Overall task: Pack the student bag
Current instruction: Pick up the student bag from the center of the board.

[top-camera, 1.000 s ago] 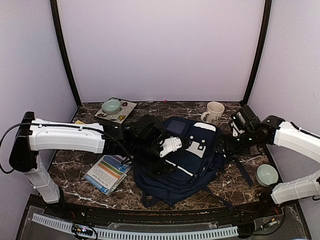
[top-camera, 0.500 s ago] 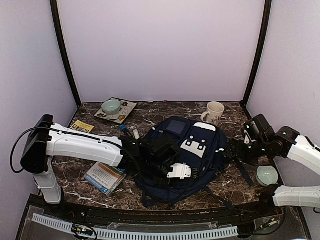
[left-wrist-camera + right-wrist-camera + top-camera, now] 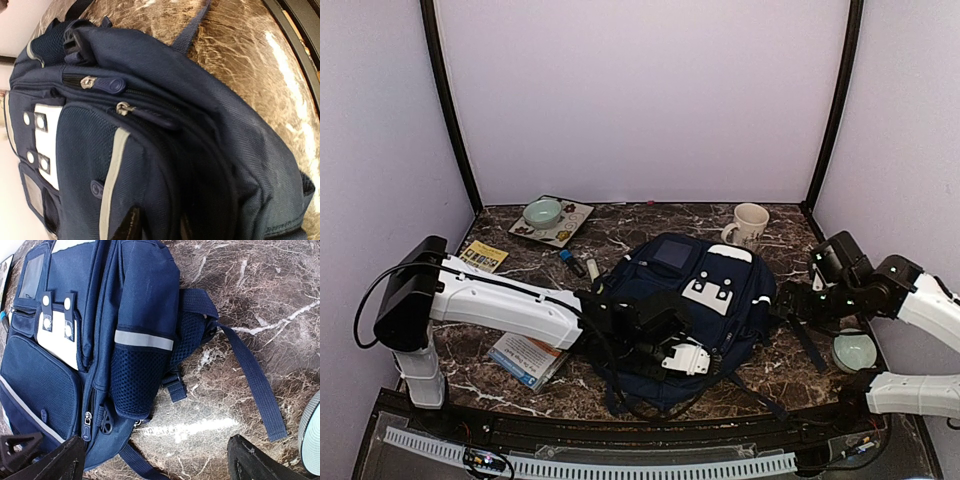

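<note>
Student bag [image 3: 705,290], soft slack fabric, probably light, lying flat at centre of bench [image 3: 640,225]; take by zip pull [image 3: 107,85] or top edge; left fingers [image 3: 131,225] over its near end, closure unclear; right fingers [image 3: 250,460] spread wide alongside.

The big student bag [image 3: 715,300] fills the middle of the worktop [image 3: 640,222]. Behind it there is bare room between the tray [image 3: 572,226] and the mug [image 3: 750,222]. On the left, a booklet [image 3: 525,355] and pens [image 3: 575,263] lie close to the bag. On the right, a loose strap [image 3: 808,345] and a green bowl [image 3: 853,350] are in the way.
</note>
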